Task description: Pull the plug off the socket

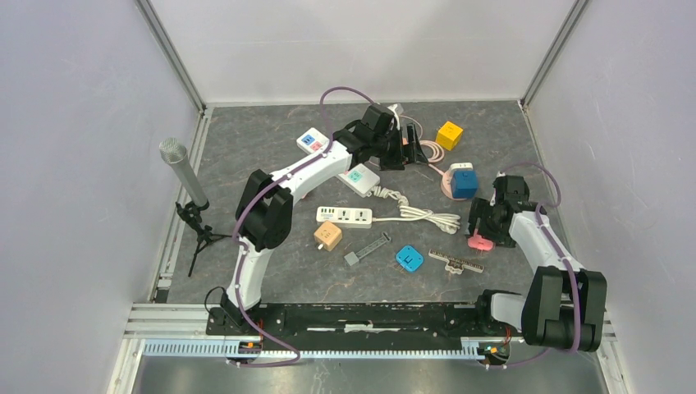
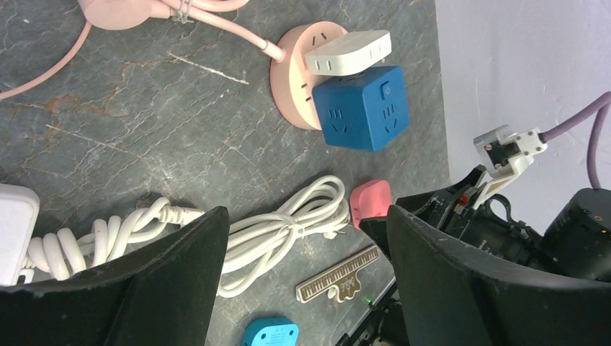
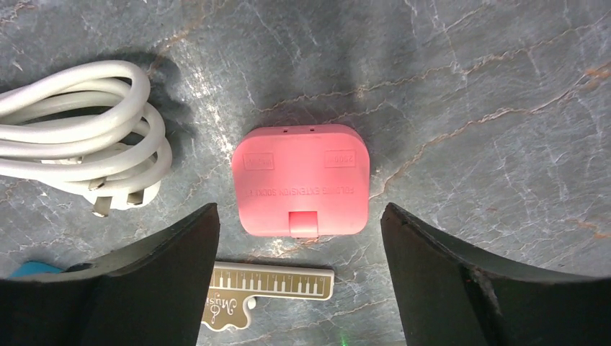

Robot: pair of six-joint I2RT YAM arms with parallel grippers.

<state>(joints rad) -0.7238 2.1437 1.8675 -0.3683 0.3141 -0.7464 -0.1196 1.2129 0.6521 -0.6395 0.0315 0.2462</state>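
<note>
Nearest my bases, my right gripper [image 3: 299, 213] hangs released and empty straight over a pink square plastic adaptor block [image 3: 301, 180]. The block lies flat on the grey marbled desk [image 1: 328, 275], between my jaws but touched by neither, with a coiled white cable [image 3: 79, 137] just beside it at 9 o'clock. I judge the real job to be farther out. In the top view, at about 11 o'clock from that gripper, a pink round socket disc [image 2: 292, 79] carries a blue cube plug [image 2: 362, 107] and a white flat plug block [image 2: 347, 52]. Both are seated against its face, and its pink cord runs off toward the far side. The disc lies flat, so the pull-off axis is straight up. I take it to run from the disc through the cube. Farthest out, my left gripper [image 2: 308, 223] also stands spread and empty, and the socket lies at about 4 o'clock from it. The right arm looks slightly nearer. Nothing else here holds anything.
</note>
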